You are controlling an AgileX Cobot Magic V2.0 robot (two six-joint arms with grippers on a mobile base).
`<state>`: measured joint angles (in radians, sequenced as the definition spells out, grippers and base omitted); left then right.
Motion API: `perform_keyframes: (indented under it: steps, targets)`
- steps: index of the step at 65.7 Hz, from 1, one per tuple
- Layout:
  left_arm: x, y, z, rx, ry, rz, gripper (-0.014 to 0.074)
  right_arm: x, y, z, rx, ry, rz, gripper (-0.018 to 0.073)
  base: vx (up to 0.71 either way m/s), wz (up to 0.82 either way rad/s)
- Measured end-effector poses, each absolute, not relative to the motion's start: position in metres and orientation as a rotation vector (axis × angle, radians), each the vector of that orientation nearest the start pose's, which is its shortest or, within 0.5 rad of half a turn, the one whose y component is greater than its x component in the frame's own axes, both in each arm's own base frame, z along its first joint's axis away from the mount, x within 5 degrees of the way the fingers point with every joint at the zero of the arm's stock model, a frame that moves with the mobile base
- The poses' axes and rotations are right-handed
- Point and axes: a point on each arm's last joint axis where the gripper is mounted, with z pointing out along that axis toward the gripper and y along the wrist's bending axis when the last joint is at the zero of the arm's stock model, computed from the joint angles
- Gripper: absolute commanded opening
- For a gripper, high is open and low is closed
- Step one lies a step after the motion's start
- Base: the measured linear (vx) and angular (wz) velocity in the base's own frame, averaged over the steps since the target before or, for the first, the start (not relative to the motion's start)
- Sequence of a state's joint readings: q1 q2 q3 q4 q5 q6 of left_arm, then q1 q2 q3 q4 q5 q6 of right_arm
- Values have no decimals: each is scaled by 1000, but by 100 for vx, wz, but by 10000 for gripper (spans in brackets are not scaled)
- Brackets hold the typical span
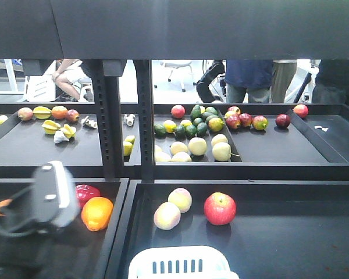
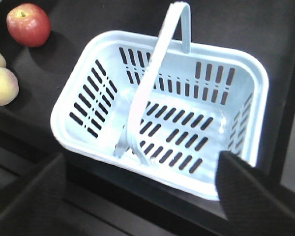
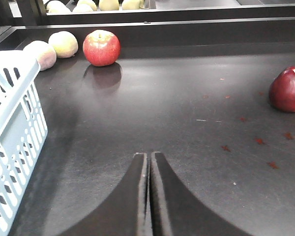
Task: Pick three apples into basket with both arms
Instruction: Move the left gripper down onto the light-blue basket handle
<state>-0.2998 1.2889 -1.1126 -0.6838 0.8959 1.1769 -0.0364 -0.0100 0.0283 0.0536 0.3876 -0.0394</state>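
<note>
Black scuffed tray (image 3: 162,113) holds basket (image 2: 187,96), red apple (image 3: 102,47); people's legs (image 1: 250,87) behind shelves (image 1: 279,148).

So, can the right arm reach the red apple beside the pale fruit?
Likely yes: only bare tray floor lies between the right gripper and the red apple; the basket stands off to the side. The gripper is shut, though.

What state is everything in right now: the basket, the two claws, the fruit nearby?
Basket: upright, empty, handle raised.
Left gripper: open, holding nothing, left of the basket.
Right gripper: shut, holding nothing.
Red apple: on the tray, outside the basket.
Dark red apple: on the tray, apart from the others.
Two pale fruits: side by side on the tray, outside the basket.
</note>
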Motion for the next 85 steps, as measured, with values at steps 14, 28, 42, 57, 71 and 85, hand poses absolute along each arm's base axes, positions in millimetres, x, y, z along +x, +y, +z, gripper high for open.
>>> perform_keyframes:
  steps: [14,28,42,57,71,85]
  targets:
    - [252,-147,327,1328,1906,-427,647,52,0,169,30,1889,1,-4,0,0]
    - [268,-177,325,1386,1867,-454,602,52,0,169,30,1889,1,-4,0,0]
    - [289,-193,319,1378,1920,-513,596,52,0,169,30,1889,1,-4,0,0]
    - [301,-202,306,1425,1976,-574,596,52,0,169,30,1889,1,-4,0,0]
    - [310,-208,285,1445,2043,-610,596,52,0,169,30,1889,1,-4,0,0]
    - [324,-214,268,1461,2104,-609,594,52,0,169,30,1889,1,-4,0,0]
